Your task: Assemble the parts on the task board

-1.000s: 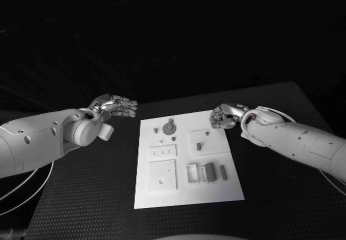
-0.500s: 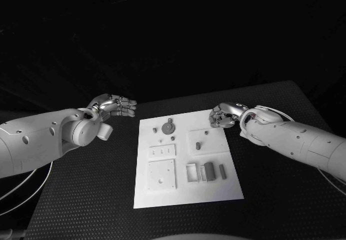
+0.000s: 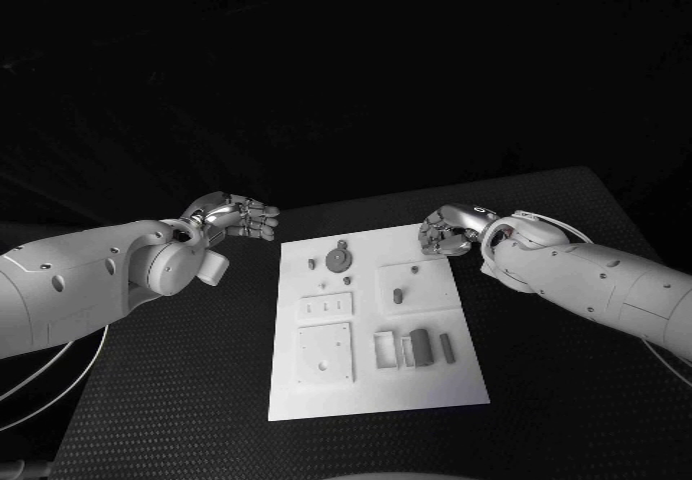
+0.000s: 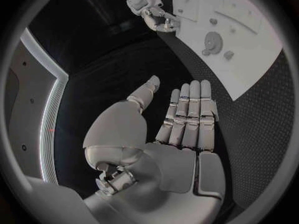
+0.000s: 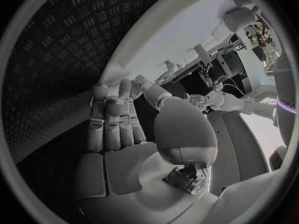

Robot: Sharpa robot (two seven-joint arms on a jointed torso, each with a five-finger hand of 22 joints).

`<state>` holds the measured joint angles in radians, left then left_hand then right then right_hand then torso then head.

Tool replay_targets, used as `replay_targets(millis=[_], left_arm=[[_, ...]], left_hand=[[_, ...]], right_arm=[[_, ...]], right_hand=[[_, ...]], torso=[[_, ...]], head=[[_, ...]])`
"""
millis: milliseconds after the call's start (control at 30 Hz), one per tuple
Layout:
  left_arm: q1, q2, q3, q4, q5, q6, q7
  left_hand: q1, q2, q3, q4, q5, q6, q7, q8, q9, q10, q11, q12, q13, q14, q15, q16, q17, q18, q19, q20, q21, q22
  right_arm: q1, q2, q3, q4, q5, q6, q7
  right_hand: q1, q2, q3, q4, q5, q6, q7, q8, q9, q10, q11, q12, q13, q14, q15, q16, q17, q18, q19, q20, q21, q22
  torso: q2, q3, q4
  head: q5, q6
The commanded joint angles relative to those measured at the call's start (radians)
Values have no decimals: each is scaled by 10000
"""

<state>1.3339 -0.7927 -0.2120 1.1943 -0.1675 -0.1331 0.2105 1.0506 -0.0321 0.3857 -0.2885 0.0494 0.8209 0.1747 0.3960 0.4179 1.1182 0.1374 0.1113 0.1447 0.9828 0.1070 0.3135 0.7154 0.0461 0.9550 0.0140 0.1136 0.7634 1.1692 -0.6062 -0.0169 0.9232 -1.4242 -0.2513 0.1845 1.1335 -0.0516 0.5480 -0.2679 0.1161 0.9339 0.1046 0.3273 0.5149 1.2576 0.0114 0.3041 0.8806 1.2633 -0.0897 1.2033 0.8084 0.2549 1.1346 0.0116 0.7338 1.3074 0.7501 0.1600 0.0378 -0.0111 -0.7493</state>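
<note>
From my head view, the task board (image 3: 378, 320) lies in the middle of the black table (image 3: 173, 390), and the parts (image 3: 418, 344) sit on it: a round piece at the far end, small pegs around it, and a cluster of upright blocks toward the near right. My left hand (image 3: 238, 216) hovers off the board's far left corner, and my right hand (image 3: 450, 232) hovers over the far right corner. Both hold nothing.

In my left wrist view, my left hand (image 4: 181, 119) is flat, fingers straight and side by side, thumb standing apart, palm bare. The board (image 4: 249, 40) is beyond the fingertips, well apart from them.

In my right wrist view, my right hand (image 5: 118, 124) also looks empty, fingers curled in and thumb tip close to the index fingertip, though the view bends too much for me to be sure. The board's white edge (image 5: 181, 35) passes just beyond them.

The risk I judge from here: my right hand is nearest the board's corner, so a careless descent could nudge the board and knock over the upright blocks, and the small pegs could slip from a loose pinch.
</note>
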Motion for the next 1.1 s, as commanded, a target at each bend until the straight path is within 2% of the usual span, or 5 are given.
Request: replay_targets(millis=[33,333,567,767,1100], left_arm=[[7,65,13,12,-238,325,-89],[12,132,32,9,-1647,608,-1262],[59,221,55,461,-2392,52,-2450],[60,384,53,862,-2456,-476,-2510],[59,811,49,1134,-2443,-1357,-1797]], left_hand=[[-25,123,17,14,-2,120,1,73,16,79,10,19,19,86,-5,60,27,39,76,-31,28,17],[-501,269,-36,105,-1,722,-252,255,74,666,-250,233,161,641,-271,292,317,84,580,-274,267,209],[-1044,68,-139,77,-3,1234,-476,356,109,1341,-561,516,394,1220,-583,620,744,105,1064,-534,522,424],[-1635,-534,-339,173,15,1005,-352,129,25,1300,-550,473,504,1163,-588,565,915,39,1041,-604,495,479],[-2739,-578,-896,198,-3,1066,-391,81,46,1283,-577,442,682,1156,-626,493,1151,38,1035,-673,429,520]], right_arm=[[126,-31,6,118,-190,58,-164],[521,-159,64,859,-221,323,-213],[760,-131,88,1516,-438,627,-398],[807,-84,87,2361,-564,922,-671],[803,669,61,2519,-1075,1540,-1482]], right_hand=[[-81,57,21,78,28,282,147,83,40,129,-10,-75,33,-8,-85,-33,11,69,57,-7,71,212],[-146,39,29,136,27,409,90,119,107,300,-67,-130,113,33,-140,-19,22,69,97,-34,112,212],[-176,11,24,153,24,458,68,129,136,370,-89,-155,155,53,-160,-12,27,69,113,-46,130,211],[-241,-21,10,200,23,476,57,123,153,408,-99,-188,186,56,-171,-17,27,69,115,-48,136,208],[-256,-38,10,207,25,481,51,116,163,424,-106,-211,203,59,-179,-20,28,69,120,-55,139,205]], torso=[[5,26,12],[-19,32,-16],[-103,-24,-80],[-214,-87,-165],[-348,-174,-322]], head=[[70,39],[94,93],[111,247],[249,303],[425,311]])
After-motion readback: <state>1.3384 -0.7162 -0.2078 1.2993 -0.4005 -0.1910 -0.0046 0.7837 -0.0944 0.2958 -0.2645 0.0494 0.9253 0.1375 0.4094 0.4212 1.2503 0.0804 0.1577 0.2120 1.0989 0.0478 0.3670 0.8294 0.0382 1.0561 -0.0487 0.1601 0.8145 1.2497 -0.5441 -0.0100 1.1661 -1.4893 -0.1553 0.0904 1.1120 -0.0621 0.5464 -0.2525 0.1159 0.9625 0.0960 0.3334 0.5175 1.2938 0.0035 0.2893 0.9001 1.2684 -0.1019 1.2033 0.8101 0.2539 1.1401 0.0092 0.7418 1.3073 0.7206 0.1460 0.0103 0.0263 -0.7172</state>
